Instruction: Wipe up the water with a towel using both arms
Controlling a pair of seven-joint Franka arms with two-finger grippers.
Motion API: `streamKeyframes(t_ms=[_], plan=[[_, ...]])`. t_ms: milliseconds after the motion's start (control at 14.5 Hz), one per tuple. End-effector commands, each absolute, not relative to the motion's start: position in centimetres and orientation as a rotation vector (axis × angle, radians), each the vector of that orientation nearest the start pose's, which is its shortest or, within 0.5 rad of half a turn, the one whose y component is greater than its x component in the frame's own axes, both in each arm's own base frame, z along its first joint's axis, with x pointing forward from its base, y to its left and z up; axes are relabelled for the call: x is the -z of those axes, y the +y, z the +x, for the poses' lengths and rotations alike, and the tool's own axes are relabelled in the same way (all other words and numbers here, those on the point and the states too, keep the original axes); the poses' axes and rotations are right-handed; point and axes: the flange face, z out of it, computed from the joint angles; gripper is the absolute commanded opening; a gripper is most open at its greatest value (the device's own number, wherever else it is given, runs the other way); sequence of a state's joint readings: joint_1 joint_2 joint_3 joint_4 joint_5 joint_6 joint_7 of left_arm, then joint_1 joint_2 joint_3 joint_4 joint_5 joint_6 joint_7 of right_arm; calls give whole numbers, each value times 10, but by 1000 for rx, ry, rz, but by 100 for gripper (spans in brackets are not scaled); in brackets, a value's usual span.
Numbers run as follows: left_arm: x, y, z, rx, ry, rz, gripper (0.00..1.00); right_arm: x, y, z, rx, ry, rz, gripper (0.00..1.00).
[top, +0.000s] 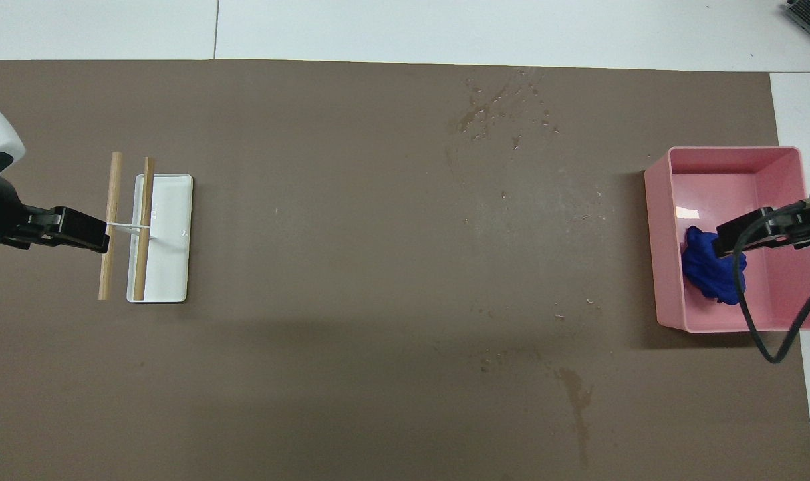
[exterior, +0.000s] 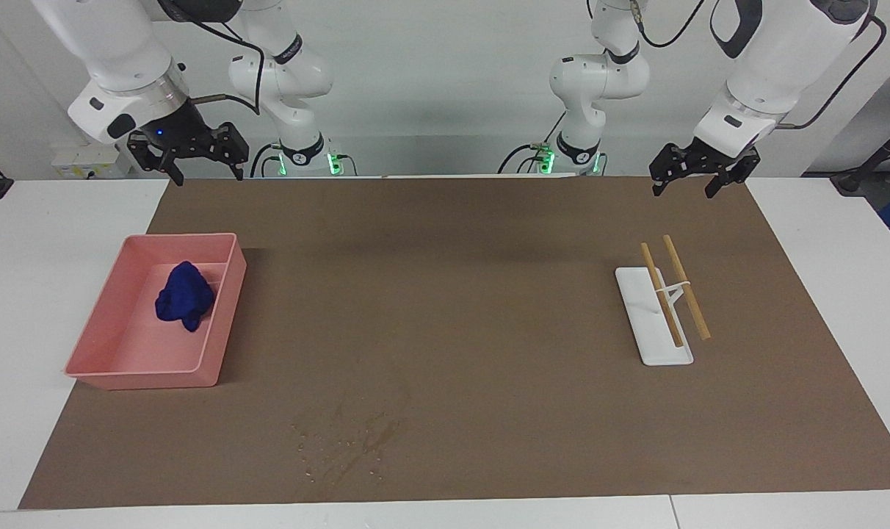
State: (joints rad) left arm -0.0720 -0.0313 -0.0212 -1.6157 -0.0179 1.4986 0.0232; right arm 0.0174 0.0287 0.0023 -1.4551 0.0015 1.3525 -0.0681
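Note:
The water point(exterior: 349, 441) is a patch of droplets and damp streaks on the brown mat, near its edge farthest from the robots; it also shows in the overhead view point(top: 498, 110). The blue towel point(exterior: 186, 295) lies crumpled in the pink tray point(exterior: 122, 360) at the right arm's end of the table. In the overhead view my right gripper partly covers the towel point(top: 709, 277). My right gripper point(exterior: 204, 176) hangs open and empty, high above the mat's edge by the tray point(top: 722, 244). My left gripper point(exterior: 684, 189) hangs open and empty, high at the left arm's end point(top: 101, 234).
A white stand point(exterior: 654, 330) holding two wooden rods point(exterior: 686, 286) sits on the mat point(exterior: 445, 294) at the left arm's end. A faint damp stain point(top: 572, 391) marks the mat nearer to the robots. White table surrounds the mat.

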Motion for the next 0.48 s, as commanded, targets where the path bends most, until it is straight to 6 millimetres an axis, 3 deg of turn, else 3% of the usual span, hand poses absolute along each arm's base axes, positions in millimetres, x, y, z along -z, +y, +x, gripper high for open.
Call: streamKeyframes(t_ms=[0,414], plan=[[-615,-52,529,-144,180,-3127,100,-646,10,538,-138,-160,-3138,100],[-615,-52,529,-144,180,-3127,100,-646,6,540,-114,-151,-3139,100]])
